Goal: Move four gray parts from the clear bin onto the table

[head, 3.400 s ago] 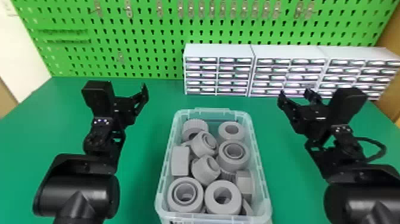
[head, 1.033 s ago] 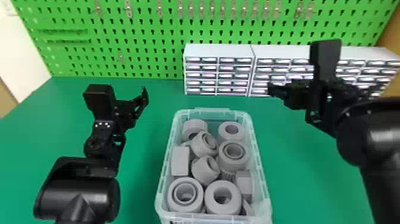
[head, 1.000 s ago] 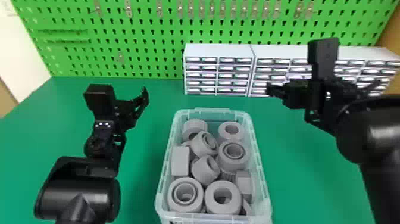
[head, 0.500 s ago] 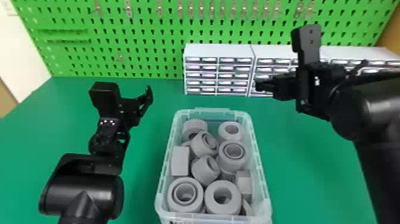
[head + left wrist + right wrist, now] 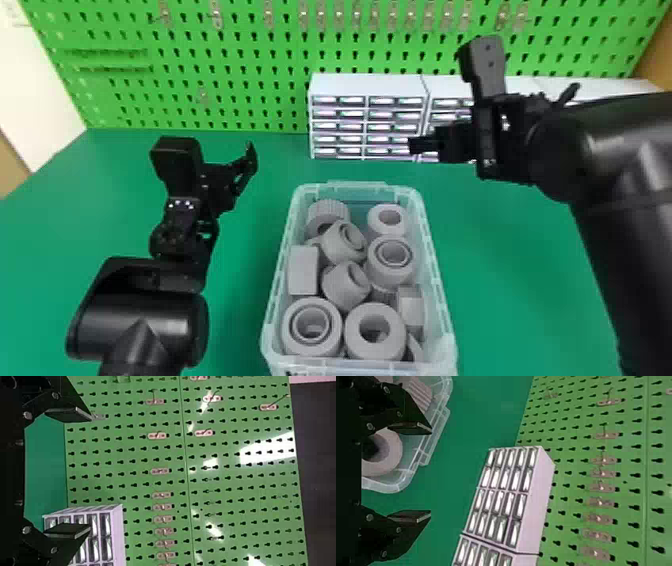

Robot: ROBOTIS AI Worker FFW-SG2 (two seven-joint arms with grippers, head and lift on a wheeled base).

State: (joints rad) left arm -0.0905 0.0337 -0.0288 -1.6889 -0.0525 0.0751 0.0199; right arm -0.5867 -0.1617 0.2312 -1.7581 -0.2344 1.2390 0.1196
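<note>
Since the earlier head views, my right gripper (image 5: 431, 472) has swung inward from the right side, toward the far end of the clear bin (image 5: 272, 300); I judge this is to prepare the first pick. The bin stands between my two arms, probably so that each can reach it. At its near end, a stepped ring (image 5: 311, 327) and a plain thick ring (image 5: 375, 331) lie side by side, holes facing up. Behind them a blocky part (image 5: 303, 270) rests by the left wall, and tilted rings lean on their neighbours, matte gray and ribbed; another ribbed part (image 5: 327, 212) sits at the far end. My left gripper (image 5: 91, 473) waits left of the bin, fingers wide and holding nothing. My right one, also wide and without load, is before the drawer cabinets (image 5: 367, 85), with the green pegboard (image 5: 250, 75) behind.
</note>
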